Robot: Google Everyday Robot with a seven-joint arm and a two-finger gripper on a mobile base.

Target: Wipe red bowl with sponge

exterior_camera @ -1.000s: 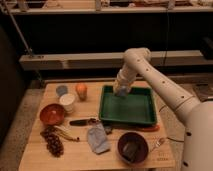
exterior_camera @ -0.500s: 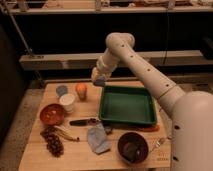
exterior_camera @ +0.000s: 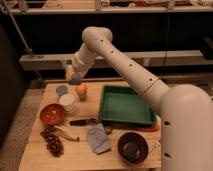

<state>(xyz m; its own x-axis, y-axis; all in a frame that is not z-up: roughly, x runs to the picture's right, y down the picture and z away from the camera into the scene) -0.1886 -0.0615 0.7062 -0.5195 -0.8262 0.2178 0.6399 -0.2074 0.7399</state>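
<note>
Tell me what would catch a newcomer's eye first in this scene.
The big white robot arm dominates, arching in from the right over the wooden table. Its end effector hangs above the table's back left corner, shut on a small blue-grey sponge. Next come the bright green tray at the table's middle right and the red bowl near the left edge.

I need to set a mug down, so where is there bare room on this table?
Bare wood at the front edge between the grapes and the cloth; the green tray is empty too. Crowded on the left: red bowl, white cup, orange. The gripper, shut on the sponge, hangs over the back-left edge.
</note>
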